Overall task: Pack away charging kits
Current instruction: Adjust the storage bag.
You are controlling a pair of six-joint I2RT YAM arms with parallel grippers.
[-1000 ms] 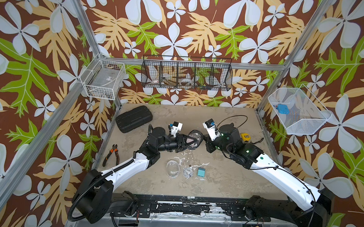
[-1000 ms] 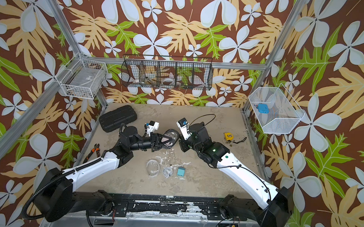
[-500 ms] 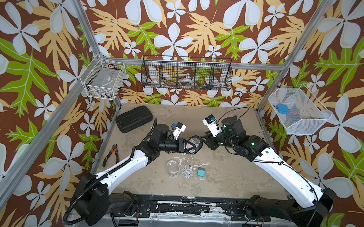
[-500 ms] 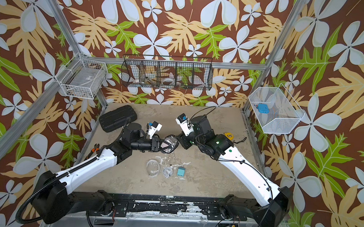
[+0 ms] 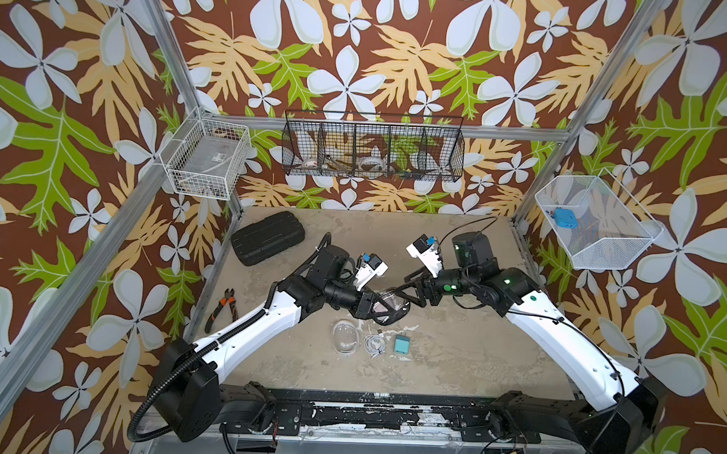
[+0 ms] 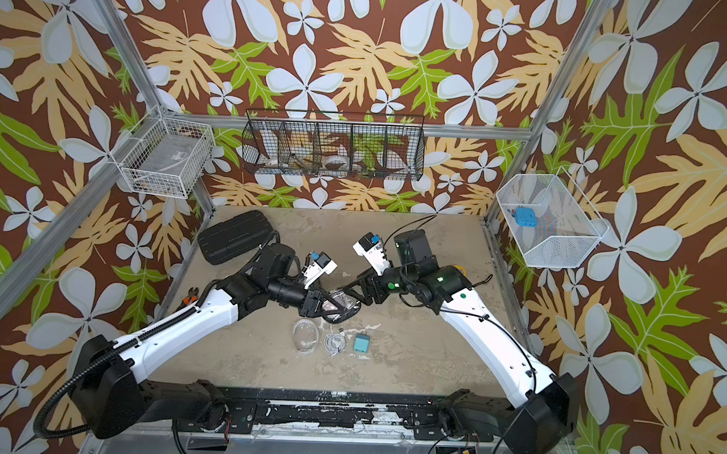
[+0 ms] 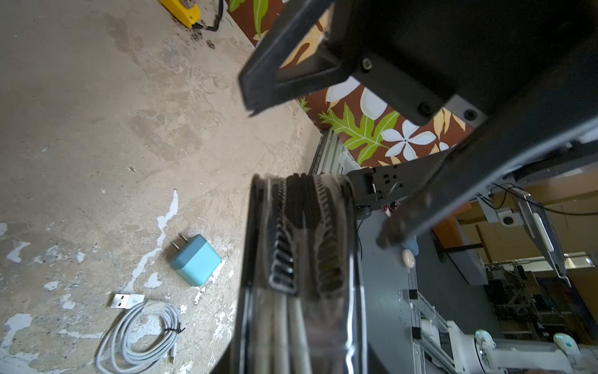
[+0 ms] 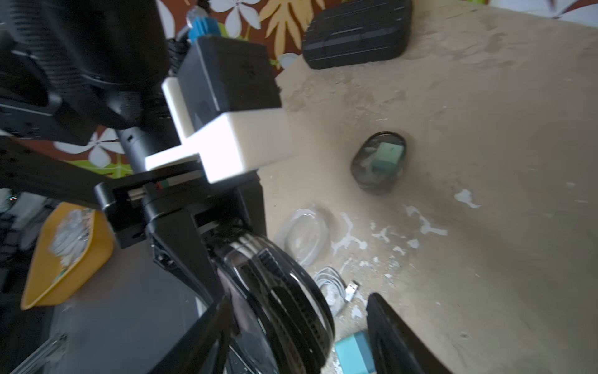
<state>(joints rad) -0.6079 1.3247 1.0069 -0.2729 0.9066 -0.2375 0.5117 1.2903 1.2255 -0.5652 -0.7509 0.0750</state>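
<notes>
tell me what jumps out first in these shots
Mid-table, the left gripper is shut on a black-rimmed pouch, with the right gripper open beside it. Nearer the base, a clear pouch, coiled white cable and teal plug block lie in a row.

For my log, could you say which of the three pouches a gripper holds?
The black-rimmed pouch, clamped in the left gripper; the clear-rimmed pouch and the packed pouch with a mint green block lie on the table.
</notes>
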